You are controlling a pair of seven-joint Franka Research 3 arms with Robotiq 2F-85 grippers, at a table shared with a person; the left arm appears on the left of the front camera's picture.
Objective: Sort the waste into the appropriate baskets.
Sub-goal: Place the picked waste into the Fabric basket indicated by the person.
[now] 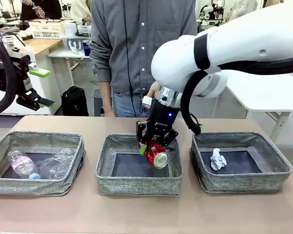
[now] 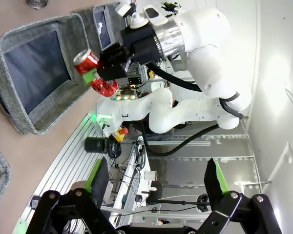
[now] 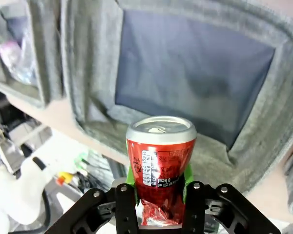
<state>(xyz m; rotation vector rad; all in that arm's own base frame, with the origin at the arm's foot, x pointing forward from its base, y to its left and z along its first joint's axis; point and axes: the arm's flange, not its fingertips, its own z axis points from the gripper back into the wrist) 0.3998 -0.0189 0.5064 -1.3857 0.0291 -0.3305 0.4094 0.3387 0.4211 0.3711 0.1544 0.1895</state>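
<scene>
The red can [image 1: 156, 156] is pinched between the jaws of the right gripper [image 1: 154, 148], which is held just above the middle basket [image 1: 103, 170]. The can is tilted, its silver top turned down toward the near right part of that basket's dark bottom, and it is not seen to touch the fabric. In the right wrist view the can [image 3: 160, 156] is seen clamped low on its crushed body between the green pads [image 3: 131, 176], with the middle basket [image 3: 88, 73] spread beyond it. In the left wrist view the same can [image 2: 93, 73] is seen in the right gripper [image 2: 95, 75] beside that basket's rim [image 2: 39, 112].

Left of the middle basket, a second basket [image 1: 0, 183] holds a bottle [image 1: 22, 165] with a pinkish label and a clear plastic bottle [image 1: 56, 163], lying side by side. Right of the middle basket, a third basket [image 1: 278, 170] holds a white paper ball [image 1: 217, 159].

The left gripper [image 1: 40, 87] is held high, well to the left of the middle basket, clear of the surface [image 1: 146, 212], with its jaws spread wide and nothing between them; its fingers [image 2: 98, 178] are seen far apart in its own wrist view.

A person [image 1: 136, 48] in a grey shirt is standing behind the middle basket.
</scene>
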